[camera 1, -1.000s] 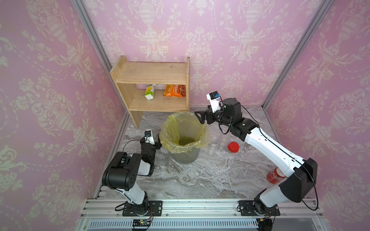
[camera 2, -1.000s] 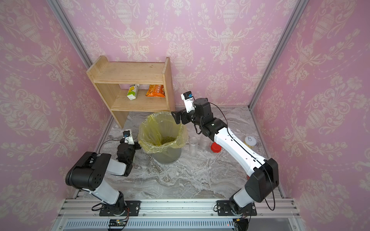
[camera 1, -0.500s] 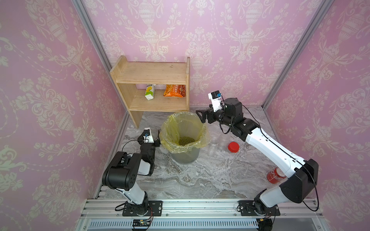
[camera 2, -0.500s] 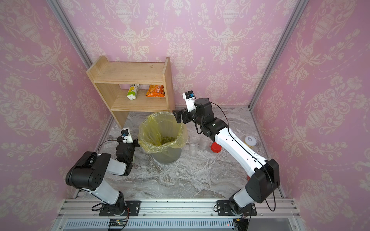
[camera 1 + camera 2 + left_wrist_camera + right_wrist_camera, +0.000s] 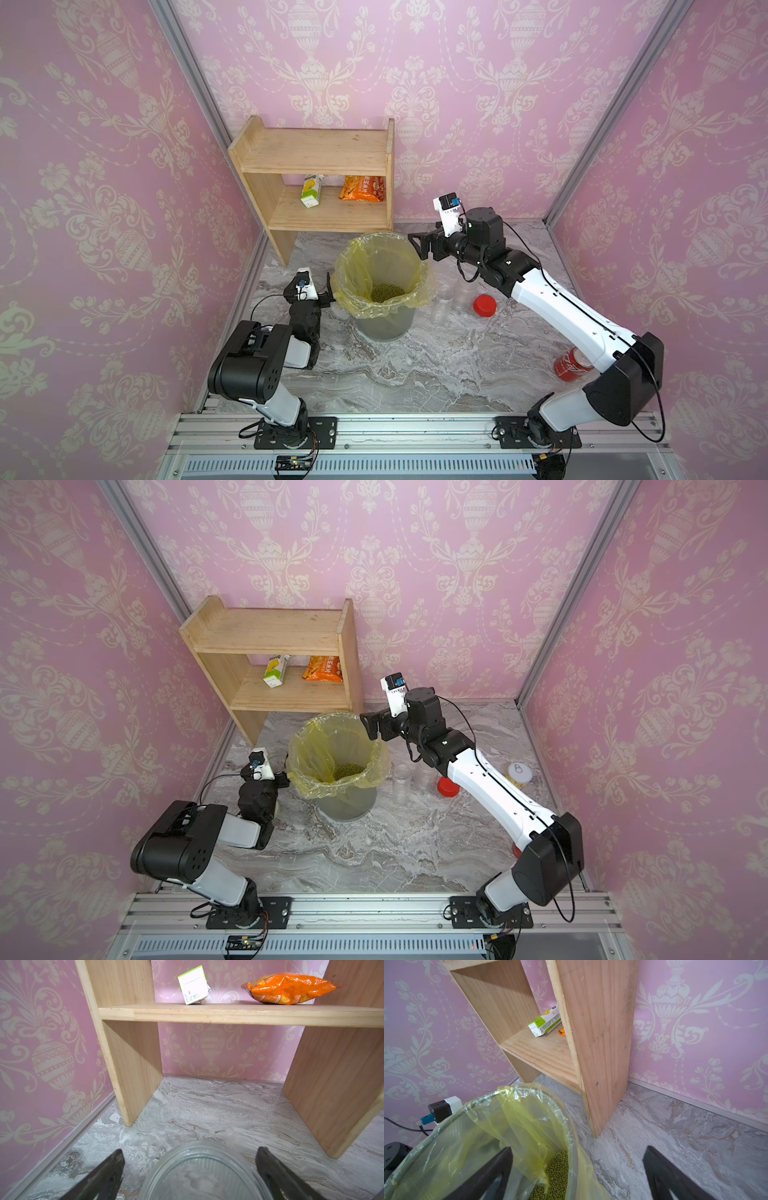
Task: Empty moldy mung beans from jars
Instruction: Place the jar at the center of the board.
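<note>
The mung beans [image 5: 387,292] sit as a dark green heap at the bottom of the bin [image 5: 384,328], inside its yellow liner, mid-desk [image 5: 415,370]; out of the jars and in the trash. Just beside the bin, on the right arm's side, a slim clear jar [image 5: 440,305] and a second clear jar [image 5: 464,291] stand upright, lidless, nothing green showing in them; a red lid [image 5: 484,306] lies on the desk right next to them. A wide clear jar [image 5: 205,1174], mouth open, sits between the left fingers [image 5: 104,1175], which are spread apart on either side of it; daylight shows beside one finger, and contact at the other I cannot tell. The right fingers [image 5: 662,1174] are spread wide with nothing between them, hovering over the bin's far rim. Further out: a red drink can [image 5: 571,365] by the right arm's base, a yellow tin [image 5: 519,775] near the side wall; on the wooden shelf [image 5: 316,153] at the back, a small carton [image 5: 311,196] and an orange snack bag [image 5: 362,189].
</note>
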You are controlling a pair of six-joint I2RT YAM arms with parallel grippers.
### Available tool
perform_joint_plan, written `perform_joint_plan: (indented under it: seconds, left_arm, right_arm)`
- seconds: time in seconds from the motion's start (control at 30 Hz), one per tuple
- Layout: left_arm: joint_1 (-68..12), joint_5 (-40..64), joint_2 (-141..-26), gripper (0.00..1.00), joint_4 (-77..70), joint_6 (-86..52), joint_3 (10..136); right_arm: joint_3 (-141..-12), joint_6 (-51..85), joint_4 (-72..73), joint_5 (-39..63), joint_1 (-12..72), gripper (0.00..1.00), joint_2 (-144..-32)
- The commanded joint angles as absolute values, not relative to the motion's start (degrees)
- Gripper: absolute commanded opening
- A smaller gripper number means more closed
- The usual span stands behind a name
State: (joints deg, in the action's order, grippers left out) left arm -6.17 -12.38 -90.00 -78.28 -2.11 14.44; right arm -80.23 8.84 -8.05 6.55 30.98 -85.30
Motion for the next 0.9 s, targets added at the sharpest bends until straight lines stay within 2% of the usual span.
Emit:
perform_joint_plan:
  seconds: [0.0, 0.17, 0.37, 0.6, 0.73, 0.87]
  left_arm:
    - [-7.08, -13.19, -87.14, 0.99, -77.24, -0.22, 13.66]
    - [-7.42, -13.72, -82.46, 0.99, -73.25, 0.00, 12.58]
    - [-7.67, -14.98, -72.95, 0.99, -55.76, -0.49, 14.67]
    - [-7.85, -15.38, -68.42, 0.99, -54.52, -1.25, 12.33]
    - [-7.89, -14.73, -61.98, 0.99, -47.42, -1.06, 13.01]
    - [-7.82, -17.02, -57.86, 0.99, -47.40, 1.12, 11.45]
  right_arm:
    - [-78.98, 9.84, -8.02, 5.72, 30.69, 1.00, -81.91]
    - [-77.83, 10.20, -7.68, 5.81, 30.74, 1.00, -79.95]
    - [-76.74, 10.37, -7.47, 5.55, 30.60, 1.00, -78.88]
    - [-75.62, 10.72, -7.46, 5.15, 30.54, 1.00, -77.12]
    - [-72.58, 9.92, -6.94, 0.89, 30.59, 1.00, -74.19]
    - [-60.16, 5.23, 0.70, -8.65, 30.59, 1.00, -67.26]
